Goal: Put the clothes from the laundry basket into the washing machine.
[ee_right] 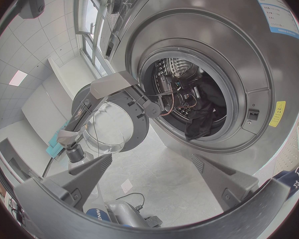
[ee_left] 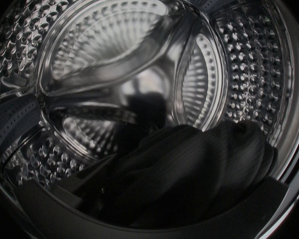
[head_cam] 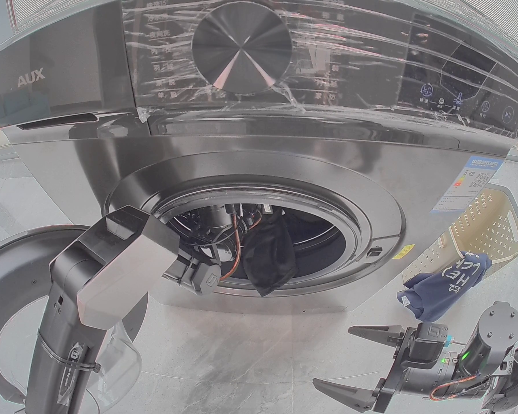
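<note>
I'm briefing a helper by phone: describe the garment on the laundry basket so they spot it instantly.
Beside the grey washing machine, on the robot's right, is a pale perforated laundry basket. Over its rim hangs the navy garment with white lettering, unlike the black garment draped from the drum opening.

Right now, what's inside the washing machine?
A black garment lies in the shiny drum of the washing machine, one end drooping over the door rim. The left arm is in there beside it. The cloth covers the drum floor beneath, so anything under it is hidden.
</note>
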Controlling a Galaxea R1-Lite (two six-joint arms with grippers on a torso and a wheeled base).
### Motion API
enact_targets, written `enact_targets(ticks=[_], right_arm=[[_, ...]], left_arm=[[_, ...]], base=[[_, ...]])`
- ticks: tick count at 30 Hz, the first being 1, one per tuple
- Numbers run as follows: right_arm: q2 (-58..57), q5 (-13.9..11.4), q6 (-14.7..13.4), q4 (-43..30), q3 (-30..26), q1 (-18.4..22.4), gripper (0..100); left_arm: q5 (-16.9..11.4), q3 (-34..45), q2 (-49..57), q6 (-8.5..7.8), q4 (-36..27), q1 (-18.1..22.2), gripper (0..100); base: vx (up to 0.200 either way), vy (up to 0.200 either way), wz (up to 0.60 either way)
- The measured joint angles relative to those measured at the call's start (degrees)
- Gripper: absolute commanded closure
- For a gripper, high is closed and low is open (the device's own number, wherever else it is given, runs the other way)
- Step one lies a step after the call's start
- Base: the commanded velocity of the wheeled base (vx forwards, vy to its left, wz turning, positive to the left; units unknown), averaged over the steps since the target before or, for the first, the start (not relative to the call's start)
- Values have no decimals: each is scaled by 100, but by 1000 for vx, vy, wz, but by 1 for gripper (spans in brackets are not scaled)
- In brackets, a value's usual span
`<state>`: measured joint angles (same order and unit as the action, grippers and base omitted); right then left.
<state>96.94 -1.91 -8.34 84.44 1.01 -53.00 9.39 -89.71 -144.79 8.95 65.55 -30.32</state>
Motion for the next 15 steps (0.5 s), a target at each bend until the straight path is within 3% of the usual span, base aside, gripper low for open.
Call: enact_targets(ticks=[15], right_arm=[[2, -5, -4, 0, 0, -7, 0]], left_arm=[[-96, 1909, 818, 46, -778, -367, 0]], base=[[0, 0, 0]])
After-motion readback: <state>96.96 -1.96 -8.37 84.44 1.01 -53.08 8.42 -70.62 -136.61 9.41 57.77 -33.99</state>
